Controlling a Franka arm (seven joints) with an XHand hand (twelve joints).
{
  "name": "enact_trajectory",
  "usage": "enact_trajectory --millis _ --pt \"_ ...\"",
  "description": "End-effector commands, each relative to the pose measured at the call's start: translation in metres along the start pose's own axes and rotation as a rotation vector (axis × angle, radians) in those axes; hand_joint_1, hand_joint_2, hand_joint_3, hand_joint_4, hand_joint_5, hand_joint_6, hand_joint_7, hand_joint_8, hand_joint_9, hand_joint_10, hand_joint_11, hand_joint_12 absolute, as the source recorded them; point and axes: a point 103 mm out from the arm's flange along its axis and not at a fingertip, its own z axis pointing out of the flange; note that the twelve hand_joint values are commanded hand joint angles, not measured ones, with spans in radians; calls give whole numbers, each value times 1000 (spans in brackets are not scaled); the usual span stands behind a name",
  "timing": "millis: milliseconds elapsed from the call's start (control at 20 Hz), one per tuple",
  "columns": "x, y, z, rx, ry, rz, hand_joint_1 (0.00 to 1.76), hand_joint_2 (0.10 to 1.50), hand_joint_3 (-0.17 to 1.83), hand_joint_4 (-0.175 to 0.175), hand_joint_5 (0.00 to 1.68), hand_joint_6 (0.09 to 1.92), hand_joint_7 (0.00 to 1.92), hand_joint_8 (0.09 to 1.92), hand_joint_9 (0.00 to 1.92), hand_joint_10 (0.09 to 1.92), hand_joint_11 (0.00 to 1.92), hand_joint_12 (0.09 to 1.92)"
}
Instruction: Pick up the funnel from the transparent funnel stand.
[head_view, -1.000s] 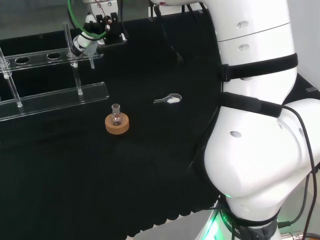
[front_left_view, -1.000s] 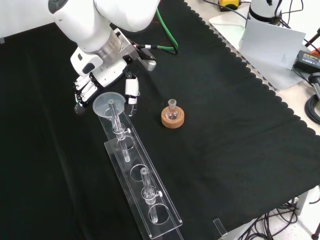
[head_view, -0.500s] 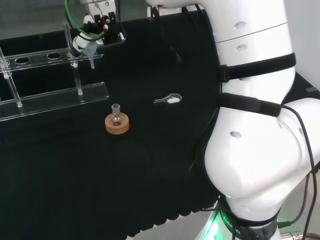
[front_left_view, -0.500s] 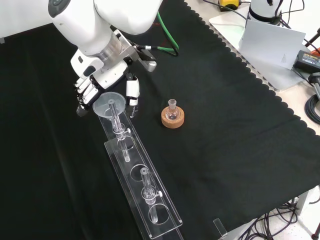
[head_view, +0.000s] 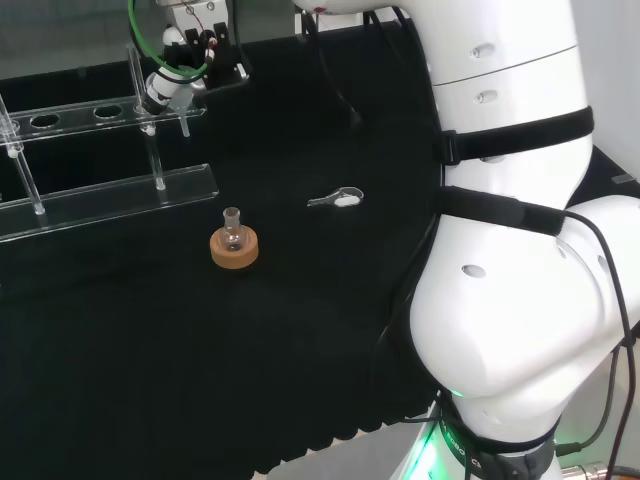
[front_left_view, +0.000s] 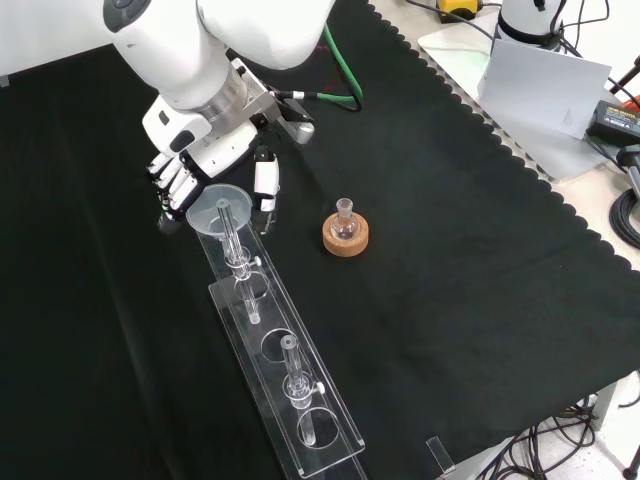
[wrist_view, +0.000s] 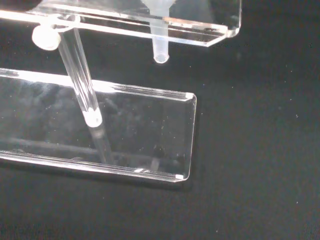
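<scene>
The funnel (front_left_view: 222, 209) sits in the end hole of the clear stand (front_left_view: 290, 400), at the end nearest the arm in the front view, its stem (wrist_view: 159, 45) hanging below the upper shelf. The hand (front_left_view: 195, 170) brackets the funnel's rim, fingers (front_left_view: 172, 185) on one side and thumb (front_left_view: 264, 185) on the other, not yet closed on it. Pinch evenly at the rim, then lift straight up so the stem clears the hole without tipping the stand.

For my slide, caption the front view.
Hand poised around the funnel seated in the transparent stand, beside a cork-ringed flask.
</scene>
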Motion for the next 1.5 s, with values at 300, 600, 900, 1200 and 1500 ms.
enact_trajectory --millis 300,600,900,1200,1500 --pt "-4 0 -1 -22 -11 3 680 784 20 -44 418 87 509 591 312 756 0 1560" --pt "-4 0 0 -23 -6 -5 688 786 22 -42 431 87 521 590 317 749 0 1563" --pt "-2 -1 -1 -42 -15 -11 694 788 26 -39 457 87 578 583 343 721 0 1555" --pt "-1 0 -2 -50 -24 -13 698 788 30 -29 517 87 636 581 357 703 0 1520" --pt "4 2 -1 -57 -49 -19 707 788 34 -21 570 87 680 569 382 683 0 1504"
